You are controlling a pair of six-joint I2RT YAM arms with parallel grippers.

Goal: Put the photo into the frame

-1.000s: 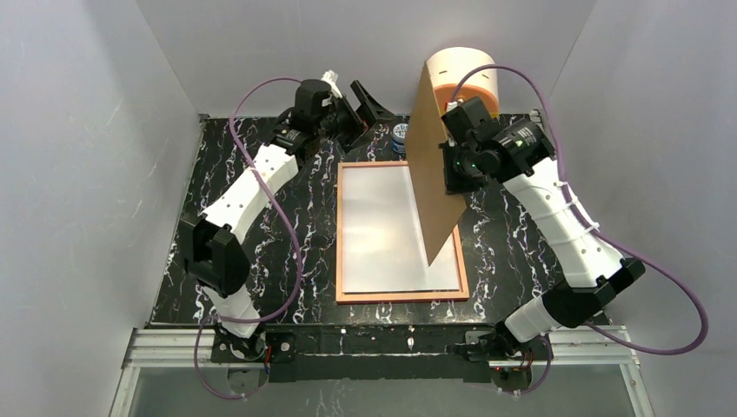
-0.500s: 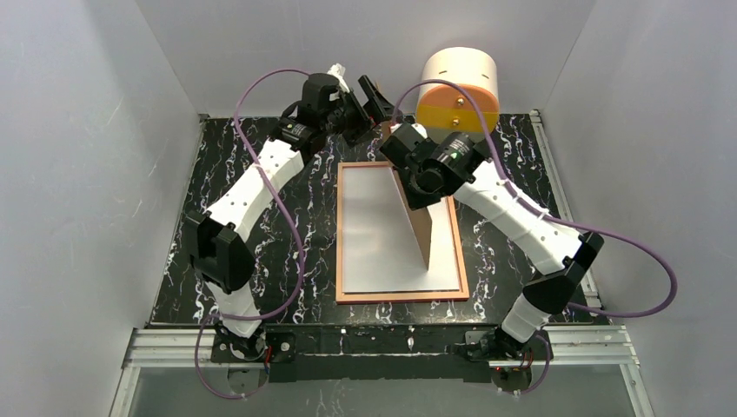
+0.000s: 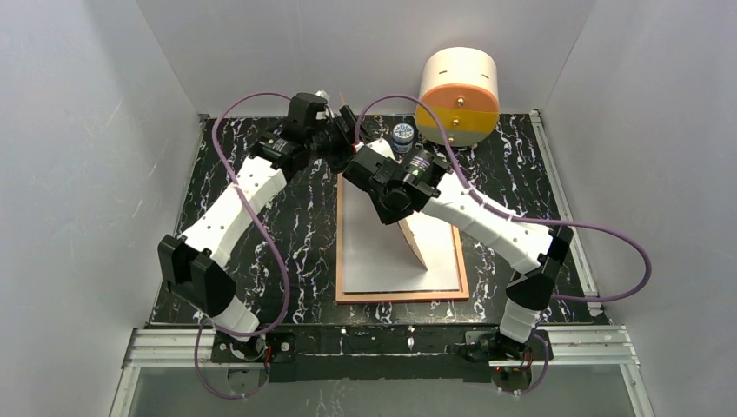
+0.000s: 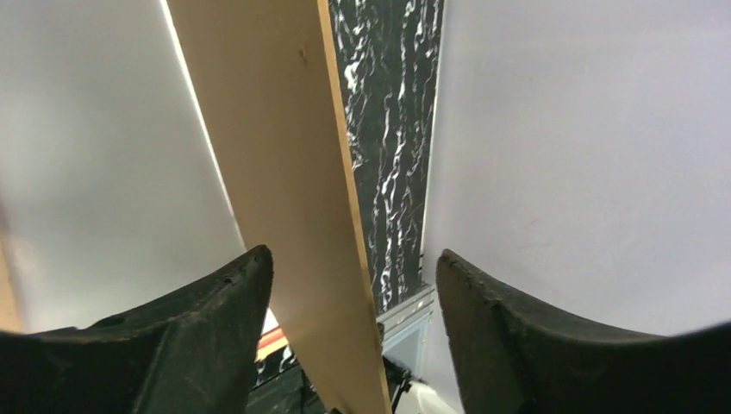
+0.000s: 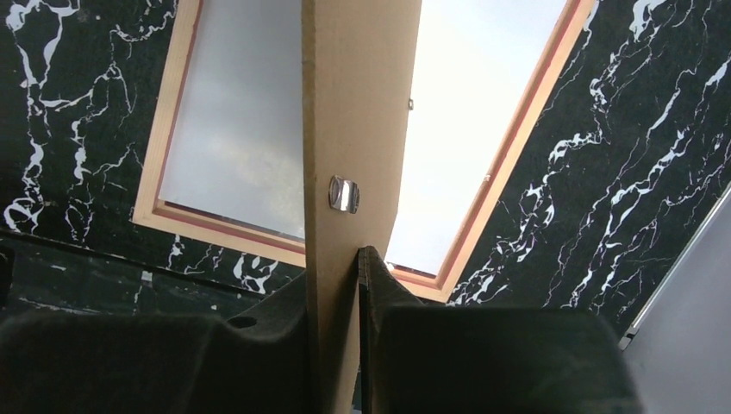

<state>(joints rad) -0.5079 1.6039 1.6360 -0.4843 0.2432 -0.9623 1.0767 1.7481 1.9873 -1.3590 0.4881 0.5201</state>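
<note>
The frame (image 3: 401,295) lay flat on the black marbled bench (image 3: 539,174), tan-orange back rim upward, long side running away from the arms. A plain white sheet filled its opening, which I took for the photo (image 3: 374,252) lying face down, though none of the printed side showed.

Over the far half of the frame hung the right end effector (image 5: 336,276), fingers pointing down at it. They were drawn in close on either face of a brown backing board (image 3: 417,243), gripping it near its top edge. The board stood on edge, leaning, with its lower corner down on the white sheet towards the frame's near right side. So photo and frame sat directly beneath that end effector, well apart from its fingers and linked to them only by the board.

The left end effector (image 4: 353,259) hovered above the frame's far end, fingers spread wide and holding nothing. The top of the board ran up between them, nearer one finger than the other; whether it brushed that finger I couldn't tell.

Behind it all, at the back of the bench, sat a cream-and-orange drum (image 3: 458,91) and a small blue jar (image 3: 401,136).
</note>
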